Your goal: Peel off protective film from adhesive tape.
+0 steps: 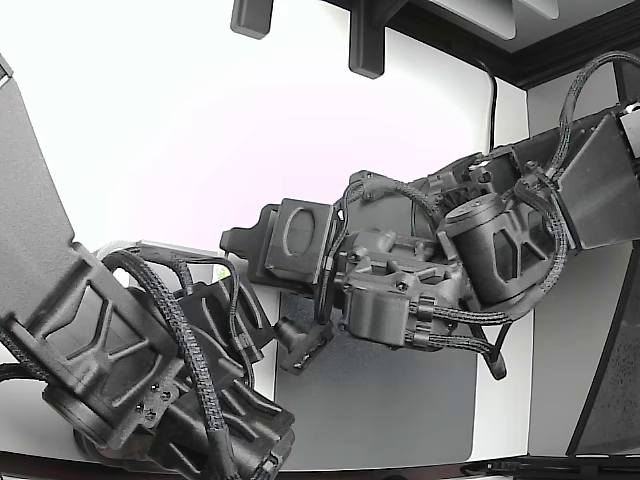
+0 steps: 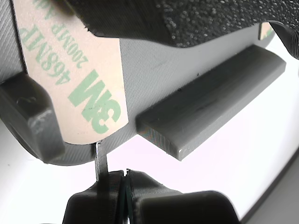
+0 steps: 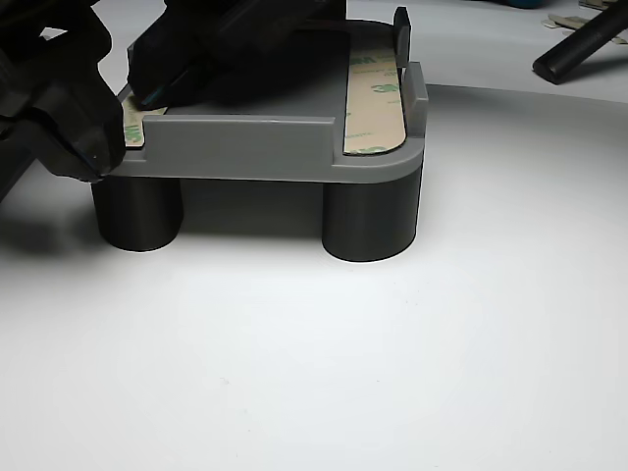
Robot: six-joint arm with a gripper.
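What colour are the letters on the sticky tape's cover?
Green, printed on the tan protective film; the wrist view shows them best.

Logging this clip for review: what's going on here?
A robot arm is working on a grey plastic part carrying strips of 3M tape liner. In the wrist view, the pincer looks closed, with a thin blade on its left finger reaching to the liner's rounded end. The liner still lies flat. A second strip sits untouched.

Robotics lab bench, bare white table [image 3: 392, 373], grey printed fixture [image 3: 285, 147], cabled arms [image 1: 450, 270]
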